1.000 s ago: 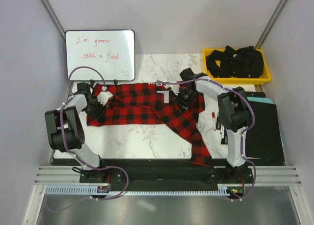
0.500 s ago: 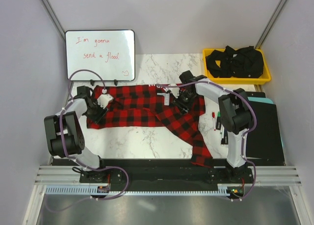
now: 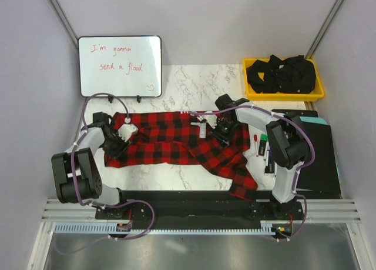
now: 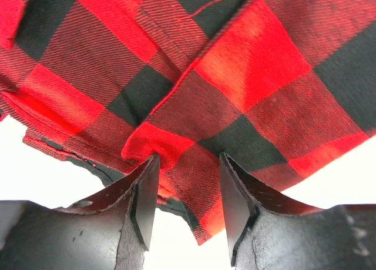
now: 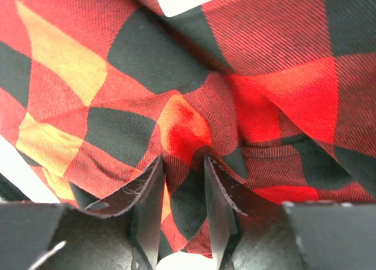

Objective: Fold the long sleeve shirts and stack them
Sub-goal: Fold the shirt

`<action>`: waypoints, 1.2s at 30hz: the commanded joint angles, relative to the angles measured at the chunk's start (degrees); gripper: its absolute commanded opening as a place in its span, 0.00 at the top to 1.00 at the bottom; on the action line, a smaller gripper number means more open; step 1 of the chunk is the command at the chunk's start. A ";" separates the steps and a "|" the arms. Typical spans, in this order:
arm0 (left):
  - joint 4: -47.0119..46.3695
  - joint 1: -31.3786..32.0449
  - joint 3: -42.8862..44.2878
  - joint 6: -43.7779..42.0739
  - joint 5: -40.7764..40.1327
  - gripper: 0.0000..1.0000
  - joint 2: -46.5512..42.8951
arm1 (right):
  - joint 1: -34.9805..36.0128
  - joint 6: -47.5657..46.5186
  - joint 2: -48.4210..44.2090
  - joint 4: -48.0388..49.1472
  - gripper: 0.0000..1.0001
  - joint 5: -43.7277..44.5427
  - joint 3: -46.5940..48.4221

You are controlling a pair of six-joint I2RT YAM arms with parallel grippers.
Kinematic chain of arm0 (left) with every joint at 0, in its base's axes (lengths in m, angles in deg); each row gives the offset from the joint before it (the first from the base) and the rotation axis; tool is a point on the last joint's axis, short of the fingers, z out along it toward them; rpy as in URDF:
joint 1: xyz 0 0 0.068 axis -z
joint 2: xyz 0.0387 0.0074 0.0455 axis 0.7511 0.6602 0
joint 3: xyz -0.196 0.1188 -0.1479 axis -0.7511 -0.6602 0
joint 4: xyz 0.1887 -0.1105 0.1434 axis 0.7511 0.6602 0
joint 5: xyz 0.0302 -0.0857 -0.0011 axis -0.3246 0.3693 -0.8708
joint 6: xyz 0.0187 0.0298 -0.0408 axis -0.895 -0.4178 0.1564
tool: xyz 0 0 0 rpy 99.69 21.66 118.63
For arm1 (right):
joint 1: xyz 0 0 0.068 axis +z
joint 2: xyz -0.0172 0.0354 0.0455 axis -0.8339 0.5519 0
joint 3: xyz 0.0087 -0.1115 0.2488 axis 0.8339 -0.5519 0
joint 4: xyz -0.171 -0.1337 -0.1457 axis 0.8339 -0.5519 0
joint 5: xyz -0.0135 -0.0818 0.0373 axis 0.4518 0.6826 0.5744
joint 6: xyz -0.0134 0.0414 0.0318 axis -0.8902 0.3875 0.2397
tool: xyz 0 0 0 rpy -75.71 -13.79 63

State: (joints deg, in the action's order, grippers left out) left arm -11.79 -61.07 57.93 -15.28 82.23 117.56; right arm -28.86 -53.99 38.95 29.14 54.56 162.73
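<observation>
The left tool stands half-closed with a hem fold of the red-and-black flannel shirt lying loose between its fingers. The right tool has its fingers closer together, clamping a puckered ridge of the same shirt. The shirt lies spread across the marble desk between the two arms, one sleeve trailing toward the near edge on the right. At the far left of the desk, a whiteboard reads "I'm gonna send a flood" in red.
</observation>
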 commanded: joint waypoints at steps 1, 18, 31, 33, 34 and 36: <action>8.03 -0.71 3.25 -1.95 2.48 0.49 -4.29 | -0.30 0.37 -2.55 0.22 0.62 2.50 2.16; 6.54 -1.50 13.54 0.26 9.06 0.48 1.54 | -0.83 5.63 -1.40 0.92 0.51 0.84 4.89; -2.58 52.41 2.56 13.24 12.54 0.09 -28.47 | -13.04 13.90 -18.62 -3.20 0.15 -16.12 5.51; -9.32 66.96 1.42 15.87 8.22 0.09 -25.67 | -15.93 12.77 -20.03 -4.52 0.17 -17.44 4.37; -10.84 70.09 1.93 16.93 5.59 0.12 -23.74 | -16.38 11.02 -21.17 -7.66 0.18 -19.10 4.10; -13.65 71.62 5.43 23.40 8.35 0.19 -17.93 | -16.48 -1.25 -22.41 -15.28 0.27 -19.38 3.40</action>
State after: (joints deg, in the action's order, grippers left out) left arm -15.94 5.24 60.99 -4.79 93.49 92.54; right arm -44.69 -43.69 18.57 25.62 40.11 168.31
